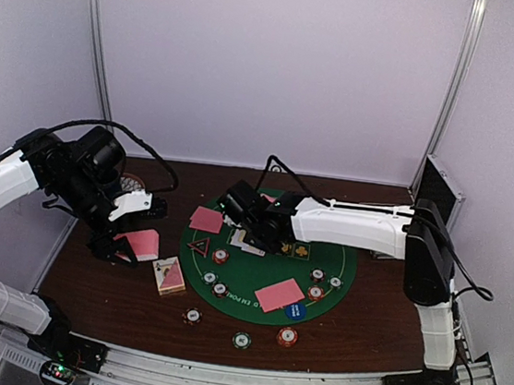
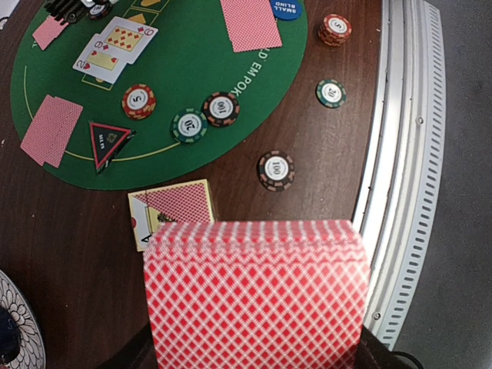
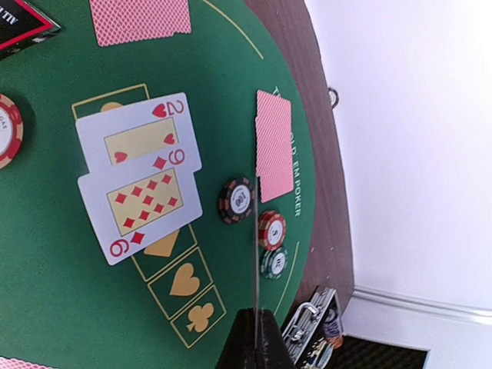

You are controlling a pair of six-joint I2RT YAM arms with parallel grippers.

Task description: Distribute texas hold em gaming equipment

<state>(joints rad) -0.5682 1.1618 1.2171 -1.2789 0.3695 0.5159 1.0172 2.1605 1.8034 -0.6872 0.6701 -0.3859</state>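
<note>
The left gripper (image 1: 123,250) is clamped on a deck of pink-backed cards (image 2: 257,300), backs toward its camera, over the brown table (image 1: 90,276) beside the green mat (image 1: 254,271). Just ahead lie a card box (image 2: 173,211) and loose chips (image 2: 276,170). The right gripper (image 3: 256,342) pinches a single card (image 3: 255,231) edge-on, its long axis running straight out from the fingers, above the mat beside two overlapping face-up cards (image 3: 142,169). A metal case (image 1: 439,187) stands far right.

Left arm (image 1: 2,184) bent inward, right arm (image 1: 355,227) stretched leftward, fingers (image 3: 273,350) pinched shut
</note>
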